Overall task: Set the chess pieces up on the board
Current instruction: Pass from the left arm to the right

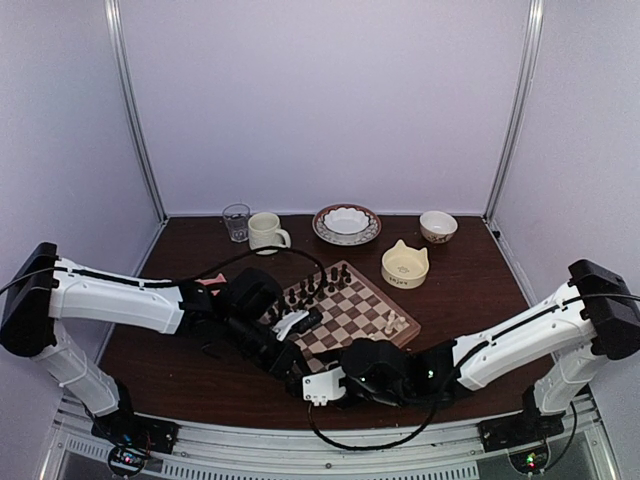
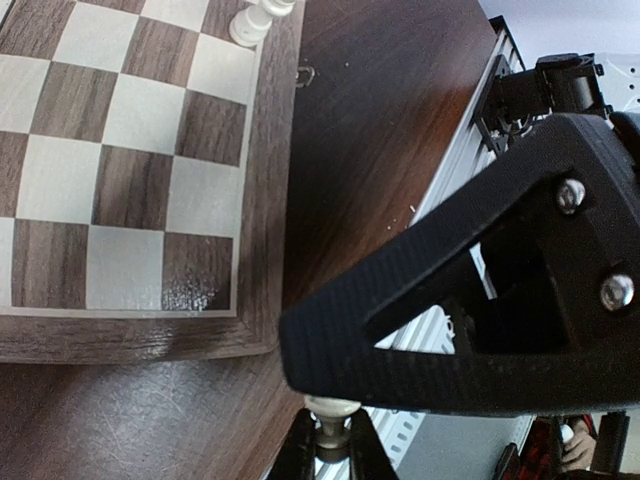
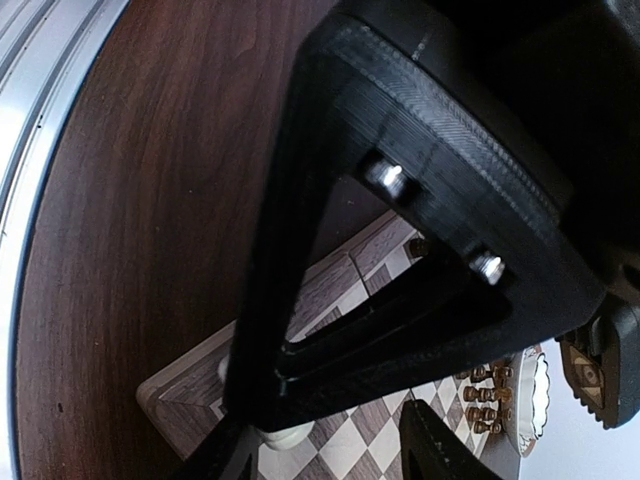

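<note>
Cream-white chess piece [image 2: 333,408] in left tool [image 2: 332,438] — just off board [image 2: 130,340]

I see the dark wooden surface [image 1: 470,280] carrying the board [image 1: 360,318] near its middle. Along the far edge stand a glass [image 1: 236,222], mug [image 1: 266,232], patterned plate [image 1: 372,232] and small bowl [image 1: 437,226], with a cat-eared bowl [image 1: 404,265] nearer.

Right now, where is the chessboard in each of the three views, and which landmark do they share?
Top external: the board lies mid-table, turned like a diamond.
Left wrist: the board fills the upper left, one corner showing.
Right wrist: the board shows a corner at bottom centre, partly hidden.
Shared landmark: the dark tabletop.
</note>
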Robot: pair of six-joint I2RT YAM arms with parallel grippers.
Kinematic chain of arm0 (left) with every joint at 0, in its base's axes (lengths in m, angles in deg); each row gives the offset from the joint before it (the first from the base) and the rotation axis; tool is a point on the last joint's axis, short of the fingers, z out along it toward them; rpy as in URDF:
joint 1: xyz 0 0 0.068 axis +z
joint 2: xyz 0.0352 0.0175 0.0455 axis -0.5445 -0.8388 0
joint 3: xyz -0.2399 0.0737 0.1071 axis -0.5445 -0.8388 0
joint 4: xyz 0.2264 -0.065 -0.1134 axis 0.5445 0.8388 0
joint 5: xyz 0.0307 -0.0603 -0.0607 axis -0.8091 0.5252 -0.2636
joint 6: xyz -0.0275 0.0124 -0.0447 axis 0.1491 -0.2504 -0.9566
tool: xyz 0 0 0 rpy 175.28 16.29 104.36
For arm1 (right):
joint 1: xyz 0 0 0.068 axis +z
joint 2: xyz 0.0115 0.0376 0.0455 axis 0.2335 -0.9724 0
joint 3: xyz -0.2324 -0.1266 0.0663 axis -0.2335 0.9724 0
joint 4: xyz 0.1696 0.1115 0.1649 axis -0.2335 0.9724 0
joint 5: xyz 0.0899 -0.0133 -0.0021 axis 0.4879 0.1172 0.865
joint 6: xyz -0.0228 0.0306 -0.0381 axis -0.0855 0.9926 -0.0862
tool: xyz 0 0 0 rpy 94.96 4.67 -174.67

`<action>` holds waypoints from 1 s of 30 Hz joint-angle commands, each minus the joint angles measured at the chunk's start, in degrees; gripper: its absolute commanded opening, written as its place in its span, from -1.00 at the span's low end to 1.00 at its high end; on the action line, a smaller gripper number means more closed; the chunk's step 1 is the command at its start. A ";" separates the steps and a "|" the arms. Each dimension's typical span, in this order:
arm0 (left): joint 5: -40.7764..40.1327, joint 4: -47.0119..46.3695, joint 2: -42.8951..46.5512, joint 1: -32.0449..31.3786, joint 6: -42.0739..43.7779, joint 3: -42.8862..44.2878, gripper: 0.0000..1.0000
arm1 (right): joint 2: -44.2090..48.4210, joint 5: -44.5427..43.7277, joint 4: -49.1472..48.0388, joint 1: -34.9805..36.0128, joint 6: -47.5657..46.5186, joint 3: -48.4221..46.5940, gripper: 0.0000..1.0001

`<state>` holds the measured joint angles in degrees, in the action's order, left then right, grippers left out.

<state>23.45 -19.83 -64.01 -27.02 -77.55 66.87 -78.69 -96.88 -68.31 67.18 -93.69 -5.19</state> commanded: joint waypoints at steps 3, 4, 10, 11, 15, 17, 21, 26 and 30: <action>0.50 -1.93 1.90 -0.19 0.13 1.31 -1.00 | 0.90 1.04 1.02 -0.11 0.80 -0.88 -0.03; 0.51 -1.97 1.85 -0.16 0.15 1.35 -1.00 | 0.81 1.65 1.47 -0.09 0.78 -1.10 -0.04; 1.02 -2.48 1.15 -0.20 -0.01 1.68 -1.00 | 0.59 2.61 2.16 -0.08 1.13 -1.64 -0.13; 1.17 -2.78 1.06 -0.16 -0.06 1.70 -1.00 | 0.59 2.75 2.16 -0.02 1.19 -1.69 -0.14; 1.87 -4.05 0.67 -0.20 -0.48 1.70 -0.99 | 0.12 2.76 2.05 -0.09 1.58 -2.00 -0.18; 2.30 -4.33 0.14 -0.19 -0.60 1.79 -0.99 | -0.06 2.80 2.00 -0.05 1.86 -2.25 -0.20; 2.35 -4.84 -0.22 -0.13 -0.82 1.88 -0.97 | -0.15 3.49 3.00 -0.05 2.05 -2.75 -0.44; 1.31 -5.01 0.37 -0.19 -0.95 1.97 -0.91 | -0.05 3.46 3.84 -0.09 2.18 -2.88 -0.64; -1.02 -4.86 1.92 -0.08 -1.04 1.51 -0.69 | 0.11 2.90 3.78 -0.13 2.41 -2.78 -0.79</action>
<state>24.43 -21.82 -63.79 -27.02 -78.21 66.93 -78.69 -93.86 -64.44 67.14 -92.34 -6.59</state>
